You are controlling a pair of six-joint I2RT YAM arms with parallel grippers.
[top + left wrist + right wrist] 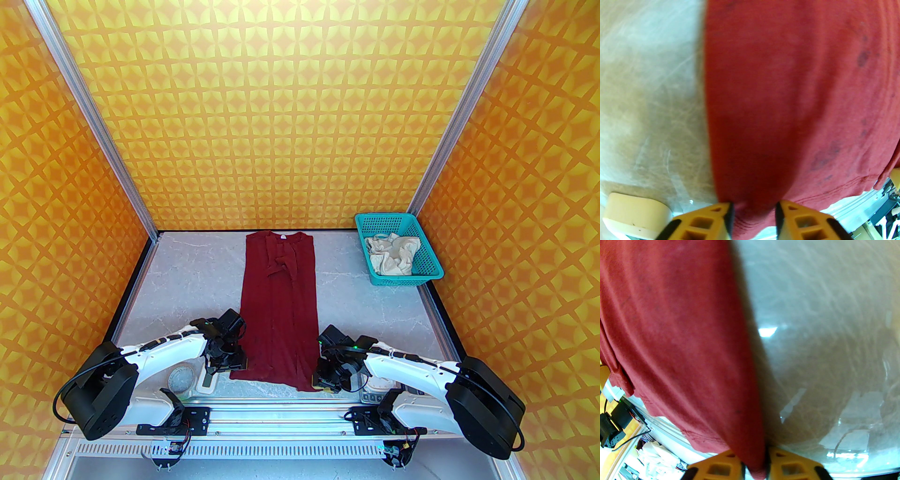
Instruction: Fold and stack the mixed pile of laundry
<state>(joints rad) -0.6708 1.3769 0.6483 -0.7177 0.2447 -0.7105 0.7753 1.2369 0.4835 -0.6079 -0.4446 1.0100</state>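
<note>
Dark red short-sleeved shirt [280,304] of soft cloth lies lengthwise down the middle of the grey marble-pattern table [187,281], collar at the far end, sleeves already turned in to leave a long narrow strip. The step in hand looks like the crosswise fold: both near hem corners are gripped, ready to be carried toward the collar. That move calls for the two arms to rise and travel together at an even pace, so the hem lands square and the strip does not skew. The left gripper [753,206], at the near left corner [229,368], has its yellow fingers [721,211] narrowed, hem bunched between them. The right gripper [755,452], at the near right corner [323,377], is clamped tight on the shirt's edge. Cream-white shorts [391,255] lie crumpled and unfolded in the teal plastic mesh basket [433,272] at the far right corner, well apart.
</note>
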